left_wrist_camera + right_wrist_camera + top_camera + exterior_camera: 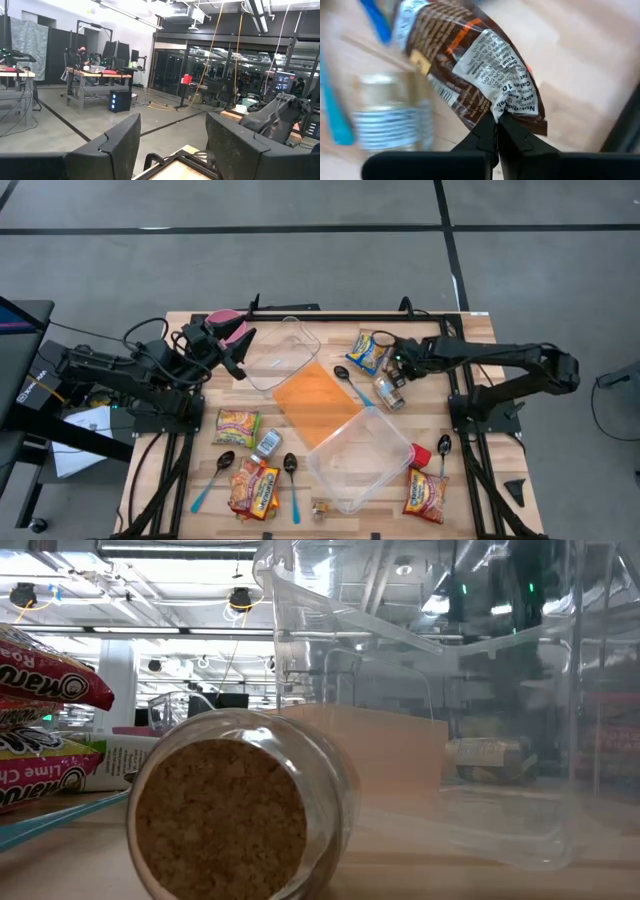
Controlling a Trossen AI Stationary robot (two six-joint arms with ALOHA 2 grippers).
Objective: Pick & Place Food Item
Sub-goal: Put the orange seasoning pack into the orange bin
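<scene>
A wooden table (330, 330) stands on a grey floor, strewn with snack packets, blue-handled spoons and two clear bins around an orange box (312, 402). At centre right of the high view, the right gripper (392, 358) reaches in from the right edge and its fingers are pinched tight on one corner of a snack packet (470, 65), the food item; gripping the crimped edge gives thin fingers something flat to clamp. The packet hangs askew from that corner in the right wrist view, so it looks partly lifted, though I cannot say whether its far end has left the wood. A small jar (387, 112) lies just beside it. The clear bin (360, 462) at lower centre seems the likely destination. The left gripper (172, 142), fingers apart and holding nothing, waits at upper left, pointing off the table.
</scene>
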